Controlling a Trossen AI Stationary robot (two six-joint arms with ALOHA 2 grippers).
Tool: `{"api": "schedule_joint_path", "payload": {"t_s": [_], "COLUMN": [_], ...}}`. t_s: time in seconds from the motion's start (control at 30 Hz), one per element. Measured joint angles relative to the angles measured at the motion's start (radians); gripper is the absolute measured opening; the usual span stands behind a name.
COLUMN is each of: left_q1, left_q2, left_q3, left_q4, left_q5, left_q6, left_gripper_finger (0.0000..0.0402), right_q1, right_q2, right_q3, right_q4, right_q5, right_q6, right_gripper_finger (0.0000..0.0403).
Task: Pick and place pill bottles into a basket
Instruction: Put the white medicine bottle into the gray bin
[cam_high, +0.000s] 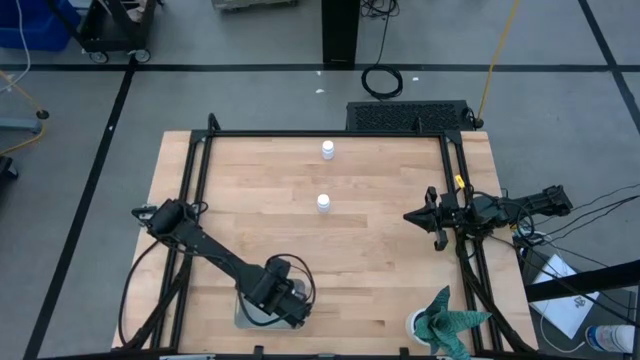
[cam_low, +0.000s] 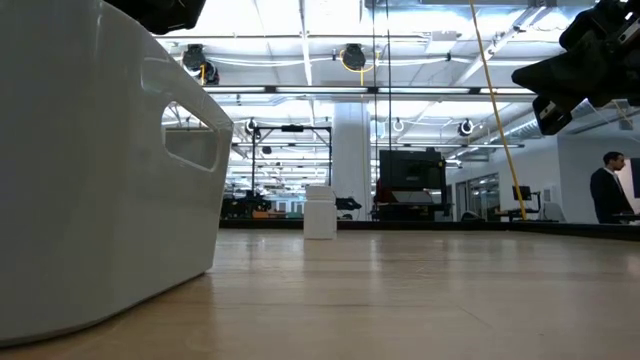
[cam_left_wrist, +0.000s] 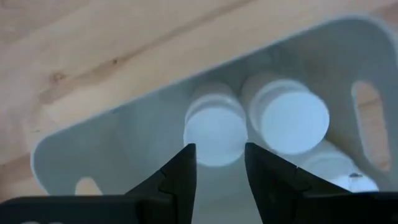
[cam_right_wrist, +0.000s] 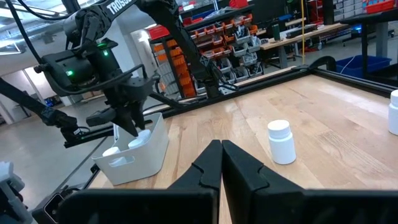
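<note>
Basket sat at the near left edge of the surface, with the left pincer hanging just above its inside, fingers narrowly apart and gripping nothing. At least three pill bottles lay in it already, two caps close together under the fingers. Judging by that, a drop-off was the step in hand. Two more bottles stood on the surface, well apart from the basket: one near the middle, one toward the far edge. The right pincer waited at the right side, fingers closed together and empty. Next the left arm would need to lift clear and reach far for the middle bottle
</note>
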Motion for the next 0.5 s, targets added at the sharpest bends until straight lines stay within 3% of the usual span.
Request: {"api": "schedule_joint_path", "payload": {"t_s": [0.23,0.5], "left_q1": [-0.005,0.004], "left_q2": [-0.055,-0.220], "left_q3": [0.000,0.000], "left_q4": [0.000,-0.001], "left_q5": [0.006,-0.179], "left_q6": [-0.012,-0.068], "left_gripper_finger": [0.0140,0.0140], "right_q1": [0.000,0.000], "right_q2": [0.000,0.000], "right_q3": [0.000,0.000], "right_q4": [0.000,0.000], "right_q5": [0.000,0.000], "right_q6": [0.000,0.000], "right_gripper_finger": [0.0004,0.0004]}}
